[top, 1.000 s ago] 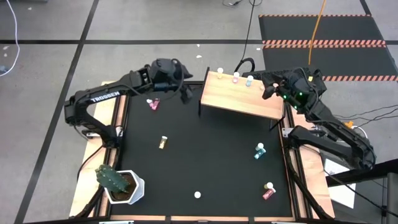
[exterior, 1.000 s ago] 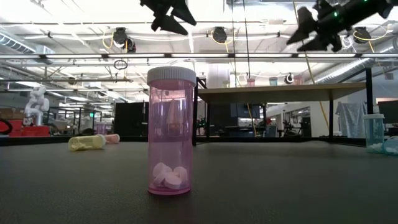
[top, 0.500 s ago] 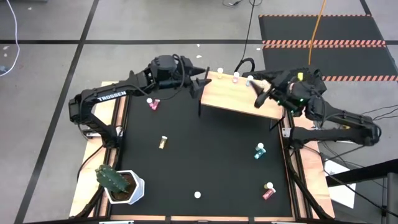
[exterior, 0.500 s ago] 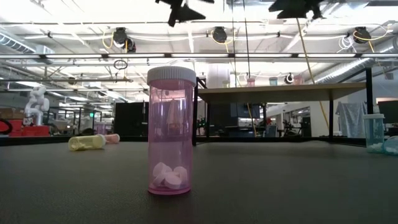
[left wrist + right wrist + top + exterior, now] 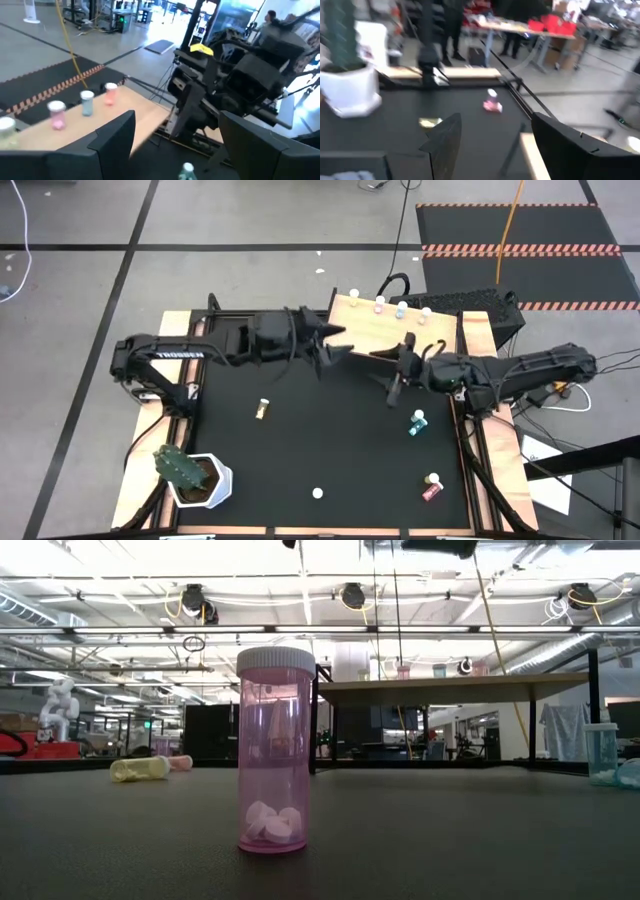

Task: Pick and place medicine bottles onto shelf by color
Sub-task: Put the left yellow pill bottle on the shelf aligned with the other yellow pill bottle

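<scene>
On the black bench (image 5: 330, 450), the shelf (image 5: 440, 340) stands at about one o'clock from the centre, near the far edge. Four bottles stand in a row along its far edge: a pale yellow one (image 5: 354, 295), a pink one (image 5: 379, 304), a teal one (image 5: 401, 310) and another pale one (image 5: 425, 314). The left tool (image 5: 335, 348) reaches in from nine o'clock and hovers at the shelf's left end, its fingers spread with nothing between them; in the left wrist view the fingers (image 5: 112, 137) frame the shelf's right end and the right arm, with the bottles off to the left. The right tool (image 5: 392, 380) stretches in from three o'clock across the shelf's near edge and hangs over the bench just in front of it, its fingers also spread and empty. Loose bottles lie about the bench: a yellow one (image 5: 262, 409) on its side at about nine o'clock from the centre, a teal one (image 5: 416, 423) at four o'clock, a red one (image 5: 431, 487) near the five o'clock corner, and a pink one (image 5: 274, 750) upright at the near edge, six o'clock, with white pills in its bottom, filling the low view. A cactus (image 5: 182, 468) in a white pot (image 5: 213, 485) sits in the seven o'clock corner.
</scene>
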### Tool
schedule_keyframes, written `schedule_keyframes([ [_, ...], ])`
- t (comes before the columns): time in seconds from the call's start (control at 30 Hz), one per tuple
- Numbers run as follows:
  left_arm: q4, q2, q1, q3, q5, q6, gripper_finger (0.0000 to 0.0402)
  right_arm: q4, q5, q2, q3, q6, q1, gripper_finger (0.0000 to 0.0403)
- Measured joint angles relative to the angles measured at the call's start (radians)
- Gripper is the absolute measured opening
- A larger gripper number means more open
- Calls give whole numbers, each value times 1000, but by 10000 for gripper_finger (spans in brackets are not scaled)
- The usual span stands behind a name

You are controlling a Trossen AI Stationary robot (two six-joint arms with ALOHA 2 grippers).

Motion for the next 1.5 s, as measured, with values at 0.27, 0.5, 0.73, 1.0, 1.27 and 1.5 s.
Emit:
schedule_keyframes([
  [0.27,29,43,-124,-1,-66,-44,282,119,-45,-67,0,1,183,235],
  [0.5,-96,52,-228,1,-111,-168,282,109,-183,-30,-6,120,327,235],
  [0.73,-617,56,-324,-1,-226,-654,282,187,-237,21,-67,319,361,235],
  [1.0,-1173,60,-414,-1,-223,-1263,282,382,-235,92,-102,493,366,235],
  [1.27,-1240,60,-421,-4,-182,-1295,282,142,-300,5,-102,655,454,235],
  [1.5,-1159,-5,-366,-135,-98,-1221,282,-244,-65,-118,-103,844,582,235],
])
